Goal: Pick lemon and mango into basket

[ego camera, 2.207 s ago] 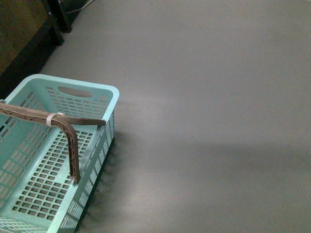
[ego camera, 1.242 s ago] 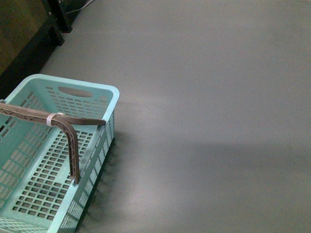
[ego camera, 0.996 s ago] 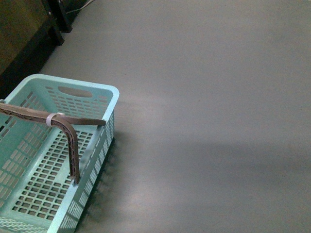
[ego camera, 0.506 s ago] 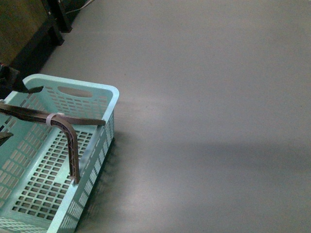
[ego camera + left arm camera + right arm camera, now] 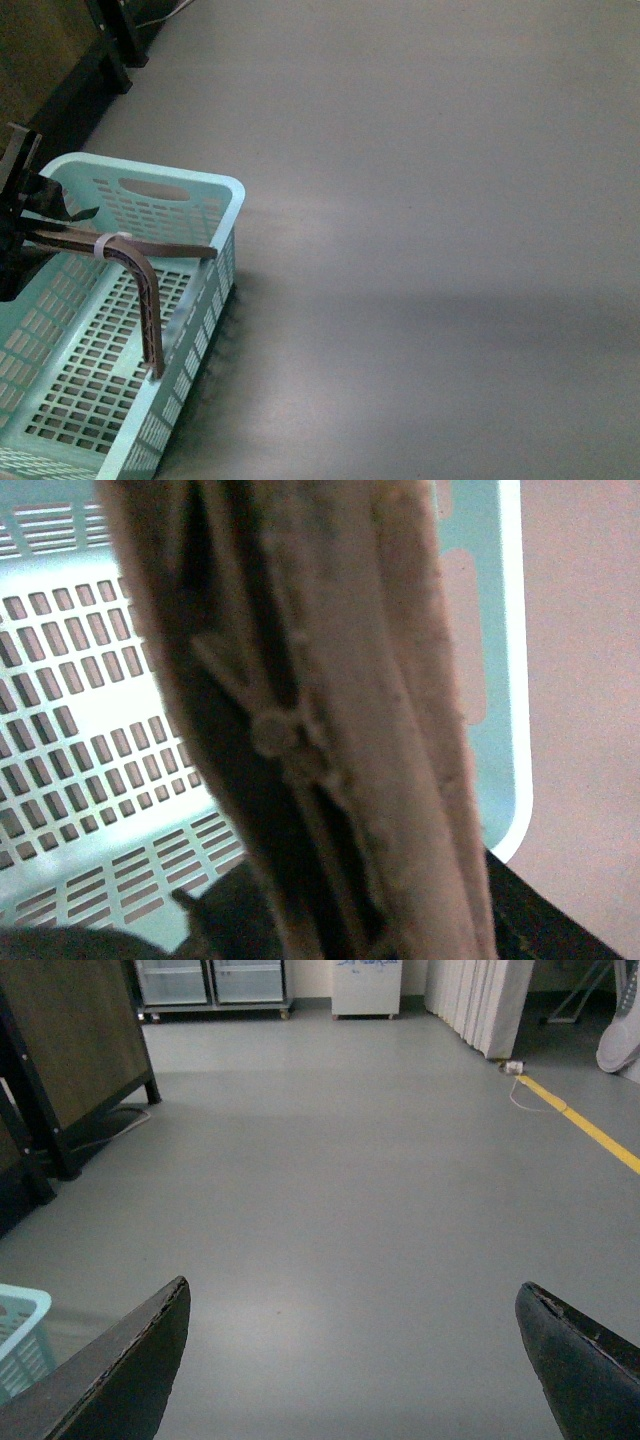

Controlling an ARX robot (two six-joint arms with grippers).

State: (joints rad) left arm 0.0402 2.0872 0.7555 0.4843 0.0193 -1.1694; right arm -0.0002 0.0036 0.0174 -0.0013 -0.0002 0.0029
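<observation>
Zero of the two fruits are in frame. Neither the lemon nor the mango shows in any view, so you can't place them from here.

Front view:
- The basket (image 5: 232, 200) sits near left, with its long axis running near to far.
- The visible part of its slotted bottom holds nothing.
- The brown handle (image 5: 146, 300) crosses above it. One bar runs left to right, and one leg drops to the right wall.
- The left gripper (image 5: 35, 225) pokes in from the left edge, over the far-left part of the basket and right at the handle bar. You can't tell whether it touches the bar.
- Its grip can't be read. Only one dark fingertip is clear, and nothing yellow shows near it.
- The grey floor (image 5: 430, 200) to the right shows no fruit.

Left wrist view:
- The handle fills the frame, very close and blurred.
- Basket slots sit behind it, and the pale rim runs beside it.
- Dark gripper parts show at the edge, but how the jaws stand isn't readable.

Right wrist view:
- The right gripper (image 5: 352, 1295) is spread wide with nothing between its fingers.
- It hangs over bare grey floor, and one basket corner just shows at the edge of frame.

Judgement:
- The left arm is by far the nearer to the basket. The right is well apart from it, to the right.
- The handle bar lies between the left tool and the basket bottom, so any drop there likely has to clear it.
- Which way the fruit lies from either tool is unknown.
</observation>
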